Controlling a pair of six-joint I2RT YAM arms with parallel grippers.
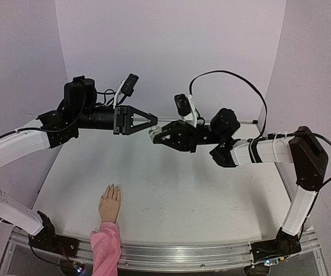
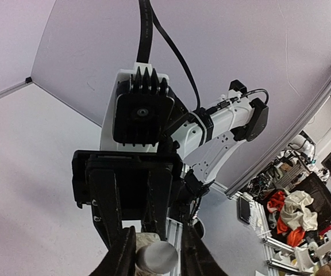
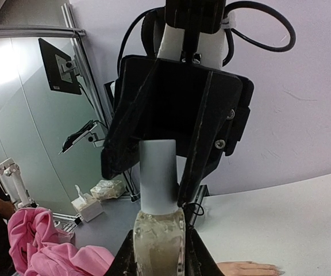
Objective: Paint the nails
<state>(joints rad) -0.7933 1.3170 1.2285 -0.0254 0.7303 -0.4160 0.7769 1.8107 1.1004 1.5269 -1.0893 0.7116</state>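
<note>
A small bottle (image 3: pixel 159 241) of pale polish with a white cap (image 3: pixel 157 172) is held in the air over the back of the table, with my right gripper (image 3: pixel 160 233) shut on its glass body. My left gripper (image 2: pixel 158 230) faces it tip to tip, and its fingers are shut on either side of the cap (image 2: pixel 157 257). In the top view the two grippers meet at the bottle (image 1: pixel 153 133). The mannequin hand (image 1: pixel 110 204) lies flat near the front left, with its pink sleeve (image 1: pixel 105 250) over the table's edge. Its nails (image 1: pixel 112 187) are barely distinguishable from the skin.
The white tabletop (image 1: pixel 200 190) is enclosed by pale walls at the back and sides. An aluminium rail (image 1: pixel 183 253) runs along the near edge between the arm bases. The mannequin hand (image 3: pixel 249 268) lies well below and in front of both grippers.
</note>
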